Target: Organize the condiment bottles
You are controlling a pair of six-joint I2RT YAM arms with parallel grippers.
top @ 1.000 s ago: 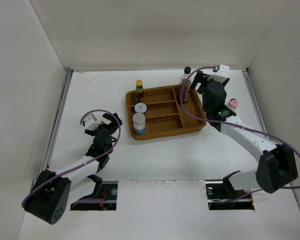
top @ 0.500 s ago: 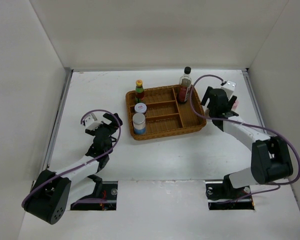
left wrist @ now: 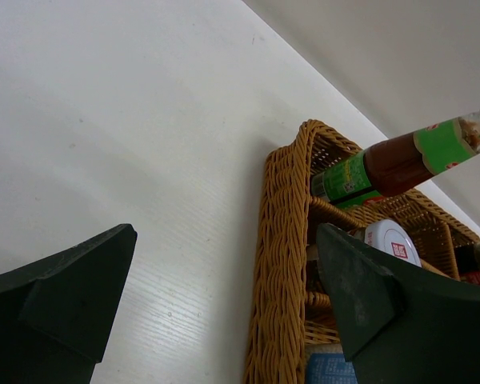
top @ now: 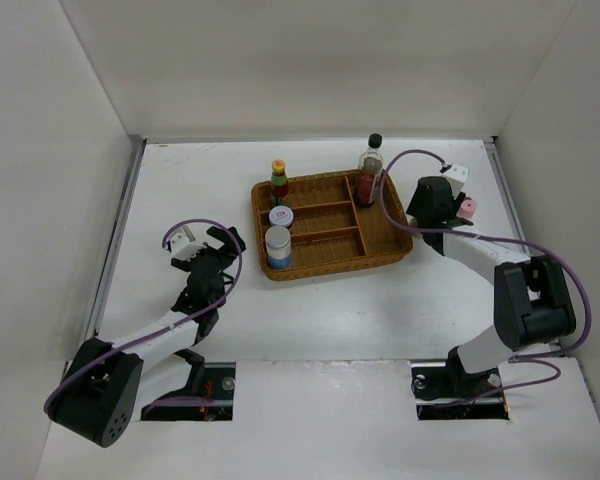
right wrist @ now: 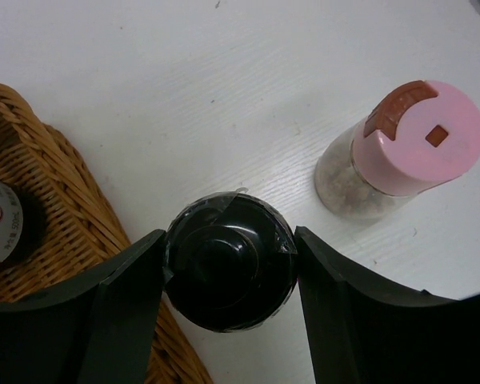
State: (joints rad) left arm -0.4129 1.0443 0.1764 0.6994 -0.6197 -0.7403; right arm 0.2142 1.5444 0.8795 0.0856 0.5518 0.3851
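Note:
My right gripper (right wrist: 230,268) is shut on the dark black-capped shaker (right wrist: 230,264), which stands on the table just right of the wicker tray (right wrist: 64,208). The pink-capped jar (right wrist: 404,152) stands close beside it, also in the top view (top: 468,208). In the top view my right gripper (top: 432,200) hides the shaker. In the tray (top: 380,245) stand the yellow-capped sauce bottle (top: 278,180), the white-lidded jar (top: 281,216), the silver-lidded jar (top: 278,245) and the tall clear bottle (top: 369,170). My left gripper (top: 220,240) is open and empty, left of the tray.
The left wrist view shows the tray's left wall (left wrist: 284,264) between my open fingers, with the sauce bottle (left wrist: 400,160) and white lid (left wrist: 392,244) behind it. White walls enclose the table on three sides.
My right gripper left the tall clear bottle standing in the tray's back right corner, moved right and came down around the dark shaker beside the pink-capped jar. The left arm has not moved.

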